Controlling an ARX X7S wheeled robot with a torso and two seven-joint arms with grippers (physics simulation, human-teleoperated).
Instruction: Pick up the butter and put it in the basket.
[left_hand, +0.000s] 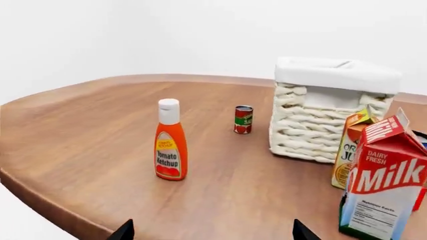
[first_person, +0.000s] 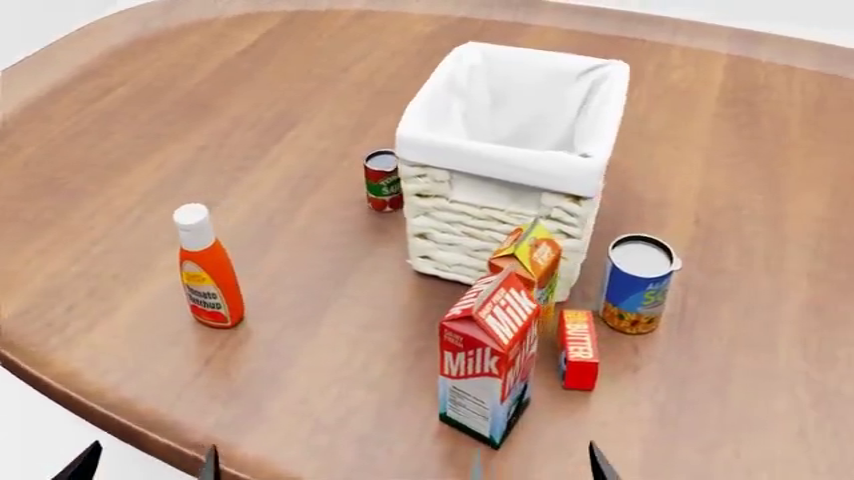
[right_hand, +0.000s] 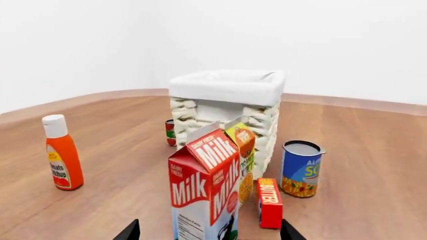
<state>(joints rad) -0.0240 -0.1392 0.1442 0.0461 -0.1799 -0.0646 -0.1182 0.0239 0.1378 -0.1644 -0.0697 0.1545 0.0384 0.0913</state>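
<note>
The small flat red-orange butter box (first_person: 578, 348) lies on the brown wooden table (first_person: 267, 120) beside the tall red-and-white milk carton (first_person: 489, 355), near the cream-white woven wicker basket (first_person: 501, 215). The milk carton partly hides the gable-topped orange juice carton (first_person: 531, 258). Only dark tips of the left fingers (left_hand: 122, 231) and right fingers (right_hand: 128, 231) show, spread apart, holding nothing.

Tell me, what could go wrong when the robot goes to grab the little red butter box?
The small red-orange butter box lies close beside the tall red-and-white milk carton, so a gripper reaching in might tip that carton. The blue soup can stands near its other side. The orange juice carton stands just in front of the cream wicker basket and could get bumped on the way.
</note>
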